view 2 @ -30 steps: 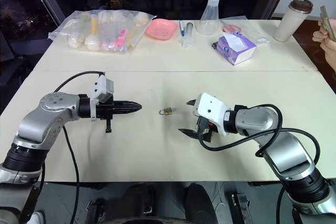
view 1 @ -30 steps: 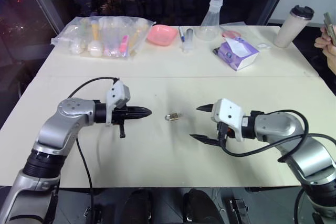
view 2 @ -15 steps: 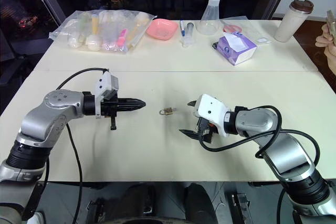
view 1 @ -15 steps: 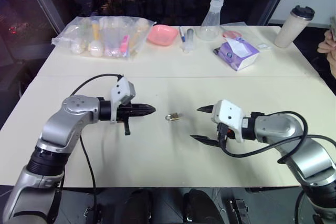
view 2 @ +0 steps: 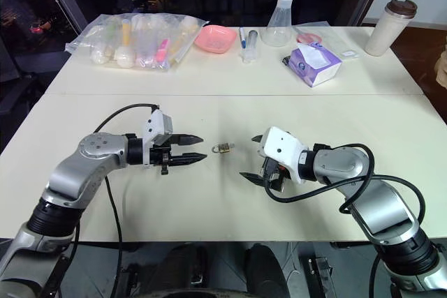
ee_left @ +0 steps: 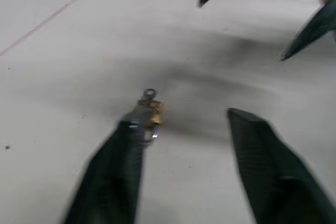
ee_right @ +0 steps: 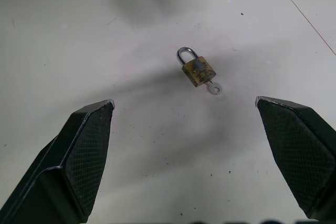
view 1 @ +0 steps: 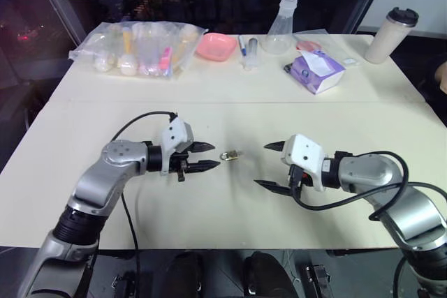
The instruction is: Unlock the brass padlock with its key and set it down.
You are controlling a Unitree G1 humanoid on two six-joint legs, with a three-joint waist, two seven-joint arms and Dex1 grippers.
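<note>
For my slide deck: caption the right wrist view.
Open right gripper faces the brass padlock, key inserted, lying on the table.

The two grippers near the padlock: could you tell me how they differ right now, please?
The left gripper has its fingers parted narrowly, while the right gripper is spread much wider. The left gripper's tips sit close beside the brass padlock; the right gripper's stand farther from it. Both are open, empty, and point inward at the padlock lying on the table.

blurred: small brass padlock with grey shackle [ee_left: 148, 114] in left wrist view | hidden: shackle end behind black finger [ee_left: 113, 174] | keyway: too small to tell
</note>
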